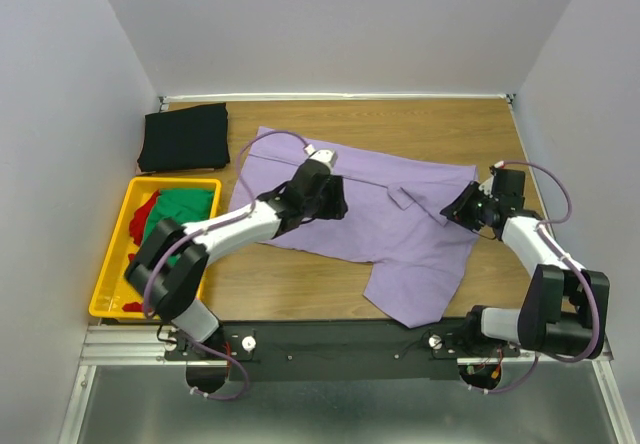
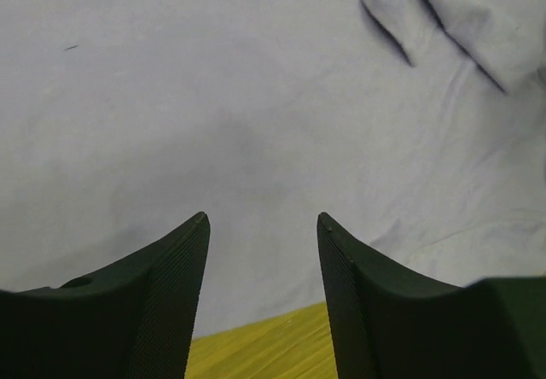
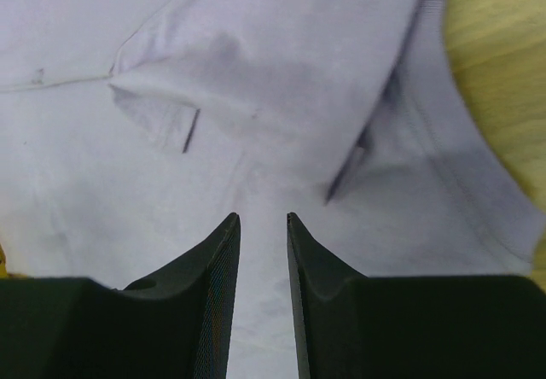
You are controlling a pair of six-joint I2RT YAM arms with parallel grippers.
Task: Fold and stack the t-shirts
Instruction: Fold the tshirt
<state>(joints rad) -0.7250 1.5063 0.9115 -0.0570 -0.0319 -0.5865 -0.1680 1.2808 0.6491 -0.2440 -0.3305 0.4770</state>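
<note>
A large lavender t-shirt (image 1: 400,229) lies spread across the middle of the table, with one part reaching toward the near edge. My left gripper (image 1: 338,202) hovers low over its left half. In the left wrist view the left gripper (image 2: 263,218) is open with nothing between its fingers, over smooth lavender cloth (image 2: 256,97) near the shirt's hem. My right gripper (image 1: 452,212) is at the shirt's right side. Its wrist view shows the right gripper (image 3: 263,217) with a narrow gap between the jaws, over creased cloth (image 3: 281,63), gripping nothing. A black t-shirt (image 1: 185,136) lies folded at the back left.
A yellow crate (image 1: 175,181) stands at the left edge, holding a green t-shirt (image 1: 182,209) and a red t-shirt (image 1: 146,214). White walls close in the left, back and right. Bare wood (image 1: 300,279) shows in front of the lavender shirt.
</note>
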